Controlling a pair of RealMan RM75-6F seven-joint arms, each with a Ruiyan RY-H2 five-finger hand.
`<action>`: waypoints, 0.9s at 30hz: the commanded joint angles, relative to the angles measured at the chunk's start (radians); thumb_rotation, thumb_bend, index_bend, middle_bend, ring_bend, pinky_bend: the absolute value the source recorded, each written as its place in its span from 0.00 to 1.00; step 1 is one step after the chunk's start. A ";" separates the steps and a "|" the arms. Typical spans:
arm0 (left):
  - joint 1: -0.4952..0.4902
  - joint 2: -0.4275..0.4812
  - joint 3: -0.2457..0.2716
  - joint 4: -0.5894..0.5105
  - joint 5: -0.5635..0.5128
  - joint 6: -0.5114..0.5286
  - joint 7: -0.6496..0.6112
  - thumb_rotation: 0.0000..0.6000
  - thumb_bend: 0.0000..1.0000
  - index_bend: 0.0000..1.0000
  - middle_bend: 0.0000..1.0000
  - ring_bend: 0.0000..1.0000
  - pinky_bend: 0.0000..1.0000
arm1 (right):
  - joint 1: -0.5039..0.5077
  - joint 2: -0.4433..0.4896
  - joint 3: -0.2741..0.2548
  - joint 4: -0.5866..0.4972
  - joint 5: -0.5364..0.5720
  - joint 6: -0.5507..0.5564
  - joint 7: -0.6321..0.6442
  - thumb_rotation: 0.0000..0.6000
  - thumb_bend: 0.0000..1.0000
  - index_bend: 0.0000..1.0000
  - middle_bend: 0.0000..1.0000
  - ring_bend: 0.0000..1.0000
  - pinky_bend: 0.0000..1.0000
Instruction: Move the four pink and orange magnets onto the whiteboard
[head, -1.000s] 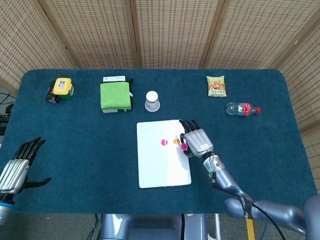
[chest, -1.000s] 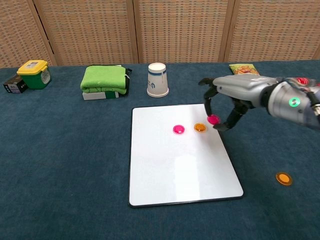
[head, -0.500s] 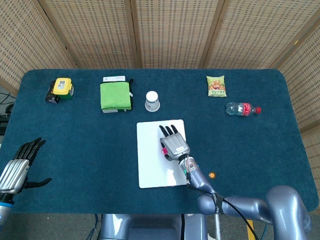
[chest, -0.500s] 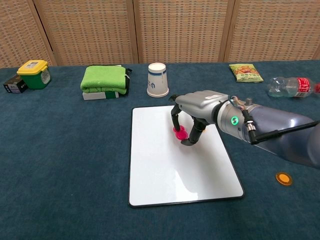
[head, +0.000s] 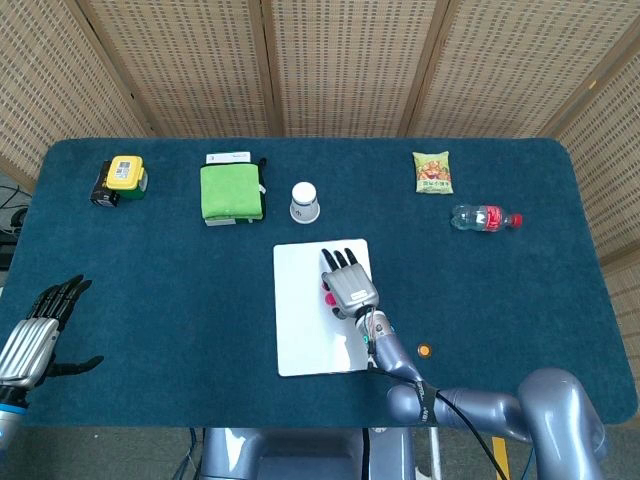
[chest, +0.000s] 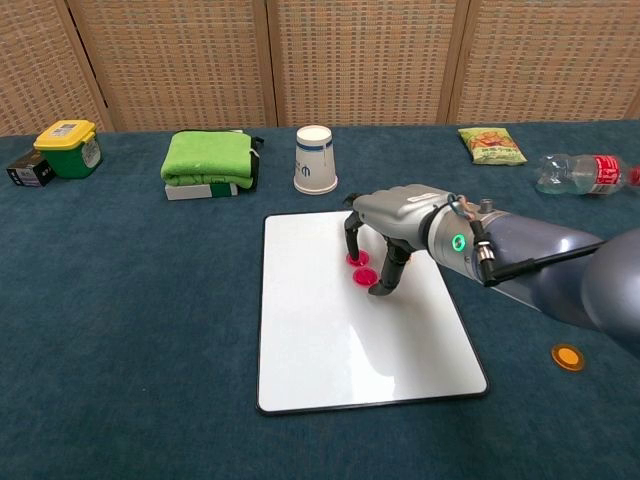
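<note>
In the head view, the right hand (head: 349, 287) is seen over the flat white rectangular whiteboard (head: 300, 330), palm down, so that a magnet can be set on it. A bit of a small round pink magnet (head: 326, 299) shows just at the hand's left edge. An orange round magnet (head: 424, 350) lies on the dark blue tabletop (head: 150, 300), off to the hand's right and nearer the robot; it is not on the board yet. The left hand (head: 35, 330) is held far out to the side with its fingers spread and nothing in it.

In the chest view, the right hand (chest: 395, 235) is arched with its fingertips (chest: 383, 290) pointing down at the whiteboard (chest: 330, 350). Two pink magnets (chest: 361, 268) lie right under it. Neither one is pinched. The orange magnet (chest: 567, 356) waits on the tabletop (chest: 120, 320), well apart from the hand.
</note>
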 joint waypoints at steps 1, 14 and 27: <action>0.000 0.000 0.000 0.000 0.000 0.000 0.001 1.00 0.02 0.00 0.00 0.00 0.00 | -0.001 0.009 -0.004 -0.016 -0.006 0.004 0.007 1.00 0.26 0.35 0.00 0.00 0.00; 0.002 -0.001 0.000 0.002 0.003 0.006 -0.003 1.00 0.02 0.00 0.00 0.00 0.00 | -0.086 0.211 -0.032 -0.234 -0.113 0.104 0.073 1.00 0.26 0.34 0.00 0.00 0.00; 0.001 -0.007 0.000 -0.003 0.008 0.009 0.024 1.00 0.02 0.00 0.00 0.00 0.00 | -0.322 0.474 -0.244 -0.297 -0.359 0.125 0.334 1.00 0.27 0.36 0.00 0.00 0.00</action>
